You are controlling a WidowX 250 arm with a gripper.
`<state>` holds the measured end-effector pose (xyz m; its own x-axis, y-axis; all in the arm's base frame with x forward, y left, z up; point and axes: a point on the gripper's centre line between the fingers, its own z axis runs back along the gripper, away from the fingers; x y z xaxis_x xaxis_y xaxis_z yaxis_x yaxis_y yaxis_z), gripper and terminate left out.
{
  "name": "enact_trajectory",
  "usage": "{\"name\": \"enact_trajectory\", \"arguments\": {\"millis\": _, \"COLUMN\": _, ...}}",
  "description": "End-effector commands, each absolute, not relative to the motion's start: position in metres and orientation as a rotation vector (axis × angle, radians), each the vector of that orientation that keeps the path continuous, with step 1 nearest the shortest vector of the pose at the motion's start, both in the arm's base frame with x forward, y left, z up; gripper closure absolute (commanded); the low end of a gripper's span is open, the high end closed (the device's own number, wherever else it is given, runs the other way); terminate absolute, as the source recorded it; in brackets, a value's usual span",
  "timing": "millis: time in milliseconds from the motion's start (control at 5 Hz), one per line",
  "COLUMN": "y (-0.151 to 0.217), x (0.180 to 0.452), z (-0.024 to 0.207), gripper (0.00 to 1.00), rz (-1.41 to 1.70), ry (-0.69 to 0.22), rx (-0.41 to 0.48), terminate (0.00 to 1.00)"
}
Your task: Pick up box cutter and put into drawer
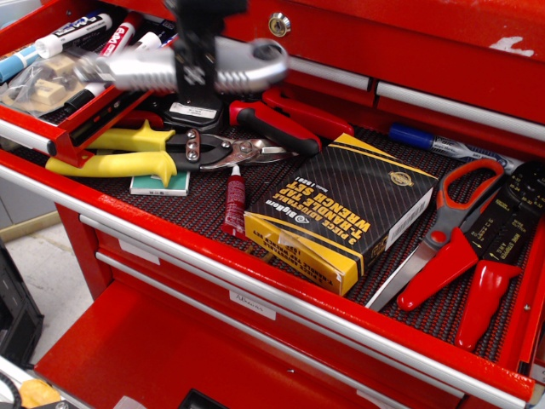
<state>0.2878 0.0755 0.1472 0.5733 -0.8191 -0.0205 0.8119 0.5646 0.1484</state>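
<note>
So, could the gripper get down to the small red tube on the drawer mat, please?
Probably not right now: the gripper is shut on the box cutter. The red tube itself lies uncovered from above.

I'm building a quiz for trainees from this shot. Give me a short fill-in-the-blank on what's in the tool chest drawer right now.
1. The gripper holds the box cutter in the ____, above the drawer liner.
2. The snips have ____ handles.
3. The scissors lie to the ____ of the black and yellow box.
4. The small red tube lies just ____ of that box.

Missing words: air; yellow; right; left
</note>
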Motion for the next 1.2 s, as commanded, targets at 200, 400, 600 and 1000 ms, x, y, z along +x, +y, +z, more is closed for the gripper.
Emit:
{"name": "enact_trajectory", "arguments": {"millis": 200, "y": 0.202, "x": 0.298, "z": 0.174, "gripper": 1.0, "rz": -0.996, "ry": -0.182, "rx": 0.219, "terminate": 0.0}}
{"name": "enact_trajectory", "arguments": {"millis": 400, "y": 0.219, "x": 0.305, "z": 0.165, "gripper": 0.0, "rz": -0.979, "ry": -0.233, "rx": 0.211, "terminate": 0.0}}
{"name": "enact_trajectory", "arguments": {"millis": 600, "y": 0.219, "x": 0.305, "z": 0.165, "gripper": 0.0, "rz": -0.979, "ry": -0.233, "rx": 0.211, "terminate": 0.0}}
{"name": "enact_trajectory", "arguments": {"millis": 1000, "y": 0.219, "x": 0.305, "z": 0.165, "gripper": 0.0, "rz": -0.979, "ry": -0.233, "rx": 0.211, "terminate": 1.0}}
